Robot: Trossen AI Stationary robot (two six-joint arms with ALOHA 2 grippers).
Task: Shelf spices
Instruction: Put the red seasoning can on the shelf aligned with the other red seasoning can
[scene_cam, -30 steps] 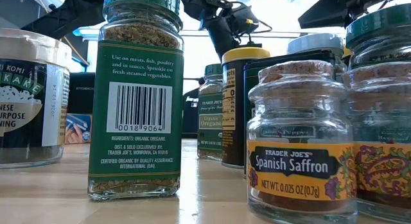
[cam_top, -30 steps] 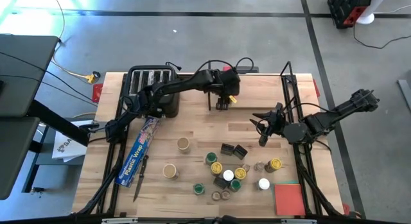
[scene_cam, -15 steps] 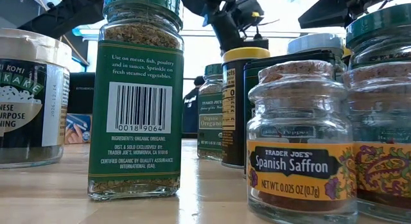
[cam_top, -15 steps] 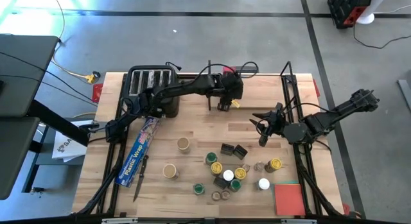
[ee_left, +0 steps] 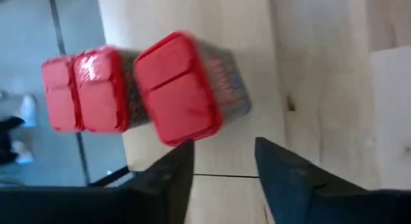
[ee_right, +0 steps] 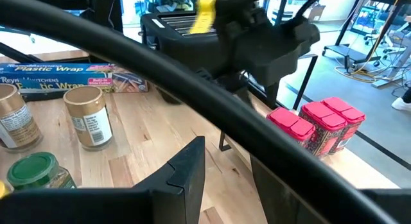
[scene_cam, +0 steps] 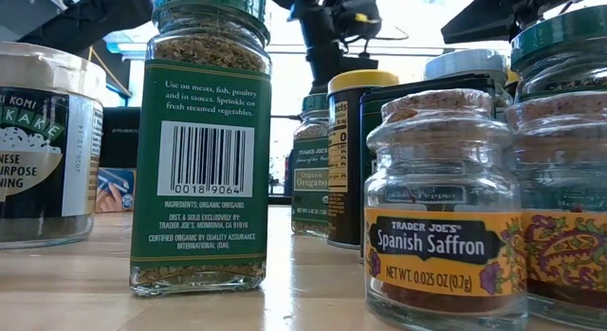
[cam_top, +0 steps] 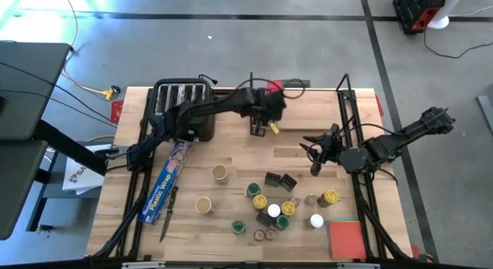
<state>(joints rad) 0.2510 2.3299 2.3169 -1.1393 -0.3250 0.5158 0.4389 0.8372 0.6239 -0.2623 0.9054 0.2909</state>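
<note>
Three red-lidded spice tins (ee_left: 176,89) stand side by side on the far edge of the light-wood shelf (cam_top: 323,107), also visible in the high view (cam_top: 273,85). My left gripper (ee_left: 221,166) hovers just on the near side of them, tipped steeply down, open, with nothing between its fingers. Most of the other spices stand in a cluster (cam_top: 277,207) at the near right, and two tan-lidded jars (cam_top: 220,173) stand apart. My right gripper (cam_top: 314,149) waits open at mid right, beside the shelf's black rod frame (cam_top: 344,99).
A black toaster (cam_top: 183,107) stands at the far left, with a long blue plastic-wrap box (cam_top: 166,184) in front of it. A flat red pad (cam_top: 347,238) lies at the near right corner. Bare wood lies between the tins and the cluster.
My left gripper first edged toward the table's right edge by the red tins. It then drew back toward the left and near edges and tipped further down, so the tins show more fully. My right arm has kept still.
</note>
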